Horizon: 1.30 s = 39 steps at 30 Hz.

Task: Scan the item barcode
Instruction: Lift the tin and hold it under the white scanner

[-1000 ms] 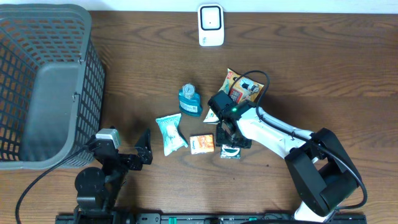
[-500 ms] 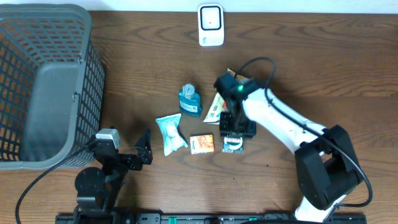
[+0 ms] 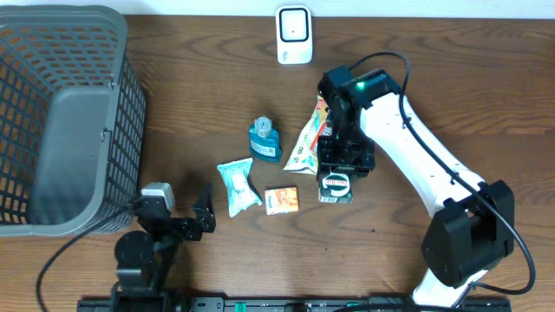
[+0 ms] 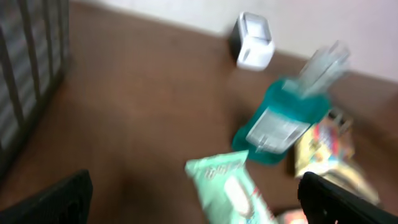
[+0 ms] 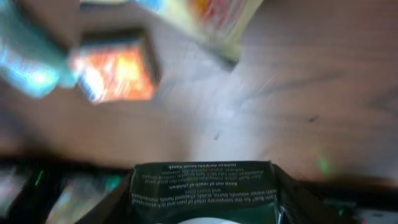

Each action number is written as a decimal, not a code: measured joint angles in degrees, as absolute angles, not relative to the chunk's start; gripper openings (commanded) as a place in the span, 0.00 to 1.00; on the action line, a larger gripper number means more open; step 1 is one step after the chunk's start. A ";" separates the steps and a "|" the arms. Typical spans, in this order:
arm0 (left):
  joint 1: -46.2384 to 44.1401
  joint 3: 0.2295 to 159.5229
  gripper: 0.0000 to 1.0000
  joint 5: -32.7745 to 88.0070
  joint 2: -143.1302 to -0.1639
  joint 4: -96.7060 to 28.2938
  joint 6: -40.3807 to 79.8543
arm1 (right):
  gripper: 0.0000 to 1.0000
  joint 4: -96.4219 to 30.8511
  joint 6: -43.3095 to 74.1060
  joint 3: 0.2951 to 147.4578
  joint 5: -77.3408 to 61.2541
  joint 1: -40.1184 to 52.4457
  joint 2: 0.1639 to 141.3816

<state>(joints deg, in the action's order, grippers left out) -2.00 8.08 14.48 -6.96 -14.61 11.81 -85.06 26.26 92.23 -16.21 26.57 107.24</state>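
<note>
My right gripper (image 3: 336,176) is shut on a dark green box (image 3: 336,187) with a round white label, holding it above the table right of the small orange box (image 3: 281,200). In the right wrist view the dark green box (image 5: 202,186) fills the space between the fingers, with white print on its face. No barcode shows on it. The white scanner (image 3: 294,35) stands at the back edge of the table, well beyond the box. My left gripper (image 3: 198,218) hovers open near the front left, empty (image 4: 199,208).
On the table lie a teal bottle (image 3: 265,140), a mint green packet (image 3: 237,185) and a yellow snack bag (image 3: 310,139) beside the right arm. A big grey basket (image 3: 61,113) fills the left side. The teal bottle (image 4: 283,121) and scanner (image 4: 252,48) also show in the left wrist view.
The right arm has risen and swung back and right, carrying the dark green box off the table. The snack bag is still partly covered. The left arm shifted slightly.
</note>
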 measured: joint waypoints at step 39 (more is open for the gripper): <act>-2.00 5.28 0.98 14.24 -5.17 -11.88 11.84 | 0.44 -14.39 14.70 92.71 -4.91 21.69 114.89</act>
